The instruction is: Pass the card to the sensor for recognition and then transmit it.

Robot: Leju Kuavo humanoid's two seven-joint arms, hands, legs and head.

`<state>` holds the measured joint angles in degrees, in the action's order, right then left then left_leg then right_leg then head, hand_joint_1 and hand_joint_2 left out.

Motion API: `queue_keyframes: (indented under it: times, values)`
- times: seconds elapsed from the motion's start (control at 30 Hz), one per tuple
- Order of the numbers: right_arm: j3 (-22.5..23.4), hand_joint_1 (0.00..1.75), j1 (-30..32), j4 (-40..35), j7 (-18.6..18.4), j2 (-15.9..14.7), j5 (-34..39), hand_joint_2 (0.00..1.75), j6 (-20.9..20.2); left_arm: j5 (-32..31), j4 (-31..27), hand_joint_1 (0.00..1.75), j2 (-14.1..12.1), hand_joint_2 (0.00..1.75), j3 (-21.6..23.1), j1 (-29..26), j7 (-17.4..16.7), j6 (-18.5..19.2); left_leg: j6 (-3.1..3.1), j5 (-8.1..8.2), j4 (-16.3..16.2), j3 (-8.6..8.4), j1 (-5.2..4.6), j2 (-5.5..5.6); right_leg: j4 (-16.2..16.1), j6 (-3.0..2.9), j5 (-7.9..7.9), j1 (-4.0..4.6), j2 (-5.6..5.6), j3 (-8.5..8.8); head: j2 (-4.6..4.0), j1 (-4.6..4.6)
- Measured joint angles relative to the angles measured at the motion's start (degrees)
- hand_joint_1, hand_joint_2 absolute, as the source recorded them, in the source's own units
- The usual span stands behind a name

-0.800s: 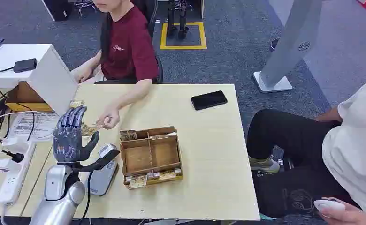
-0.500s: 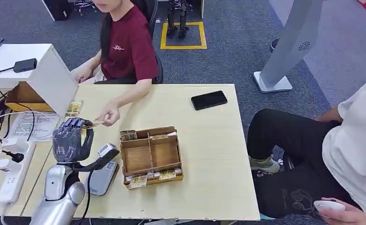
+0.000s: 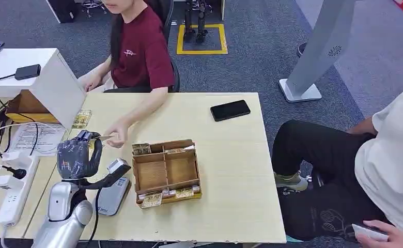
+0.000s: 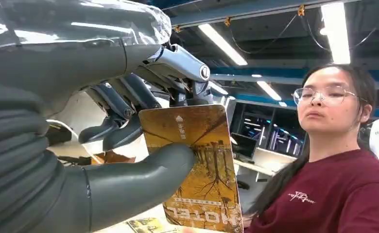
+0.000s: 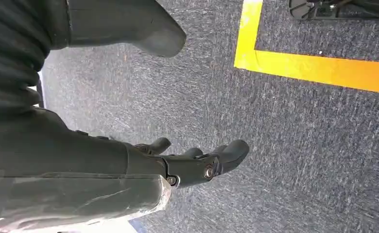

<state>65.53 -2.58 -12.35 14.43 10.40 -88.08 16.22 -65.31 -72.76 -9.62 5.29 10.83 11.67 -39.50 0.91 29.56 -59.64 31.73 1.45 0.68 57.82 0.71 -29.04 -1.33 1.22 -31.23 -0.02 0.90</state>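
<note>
The wooden table (image 3: 225,170) carries everything in play, with a person in a dark red shirt (image 3: 140,54) seated at its far side. Near the middle sits a compartmented wooden tray (image 3: 166,173) with cards standing in its slots, and a black phone (image 3: 230,110) lies well apart toward the far edge. Just beside the tray, on the robot's left, rests the grey sensor (image 3: 111,194), a flat reader unit.

Above and beyond the sensor, the left hand (image 3: 78,155) is closed around the card (image 4: 197,165), thumb pressed across its face and the darker fingers (image 4: 114,133) backing it from behind. The person's hand (image 3: 118,135) reaches to the card's far end; whether it touches the card or has let go cannot be told.

The right hand (image 5: 197,162) hangs over the carpet, fingers loosely apart and holding nothing.

The card looks thin, stiff and light, a glossy hotel key card likely to slide under a weak pinch. A grip near one short end seems best, leaving the rest of the face free to lie flat on the reader; the present hold covers only one corner region, which should serve
</note>
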Motion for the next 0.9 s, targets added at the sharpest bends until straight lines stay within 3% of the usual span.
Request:
queue_keyframes:
  times: [0.17, 0.33, 0.4, 0.5, 0.6, 0.67, 0.9]
  values:
    - [0.0, 0.00, 0.0, 0.0, 0.0, 0.0, 0.1, 1.75, 0.2, 9.3, 0.0, 1.75, -0.1, 1.75, 0.0, -0.1, 2.8, 1.0, 0.00, 0.00, 0.0, 0.00, 0.00, 0.00, 0.0, 0.00, 0.00, 0.00, 0.00, 0.00, 0.00, 0.00]
    - [0.0, 0.00, 0.0, 0.0, 0.0, 0.0, 0.1, 1.75, 0.3, 11.4, -0.1, 1.75, -0.4, 1.75, 0.0, -0.2, 3.3, 1.8, 0.00, 0.00, 0.0, -0.01, 0.00, 0.00, 0.0, 0.00, 0.00, 0.00, 0.00, 0.00, 0.00, 0.00]
    - [0.0, 0.00, 0.0, 0.0, -0.1, 0.0, 0.3, 1.75, 0.4, 17.0, -0.1, 1.75, -0.3, 1.75, 0.0, -0.2, 3.4, 5.6, 0.00, 0.00, 0.0, -0.02, 0.00, 0.00, 0.0, 0.00, 0.00, 0.00, 0.00, 0.00, 0.00, -0.02]
    - [0.0, 0.00, 0.0, 0.0, -0.2, 0.2, 0.6, 1.75, 0.7, 30.8, -0.2, 1.75, 0.3, 1.75, 0.0, -0.1, 2.5, 17.8, 0.00, 0.00, 0.0, -0.01, 0.00, 0.00, 0.0, 0.00, 0.00, 0.00, 0.00, 0.00, 0.00, -0.02]
    - [0.0, 0.00, 0.0, 0.0, -0.2, 0.3, 0.9, 1.75, 1.0, 40.2, -0.1, 1.75, 0.8, 1.75, -0.5, -0.1, 1.5, 25.3, 0.00, 0.00, 0.0, -0.01, 0.00, -0.03, 0.0, 0.00, 0.00, 0.00, 0.03, 0.00, 0.00, -0.02]
    - [0.0, 0.00, 0.1, 0.0, -0.2, 0.3, 1.1, 1.75, 1.2, 44.1, -0.1, 1.75, 0.9, 1.75, -1.2, -0.1, 1.3, 27.8, 0.00, 0.00, 0.0, -0.01, 0.00, -0.03, 0.0, 0.00, 0.01, 0.00, 0.04, -0.01, 0.00, 0.00]
    - [0.0, 0.00, 0.2, 0.0, -0.1, 0.3, 1.2, 1.75, 1.5, 48.1, 0.2, 1.75, 0.9, 1.75, -3.1, -0.4, 0.5, 31.3, 0.00, 0.00, 0.0, 0.01, 0.00, -0.02, 0.0, 0.00, 0.00, 0.00, 0.03, 0.00, 0.00, 0.00]
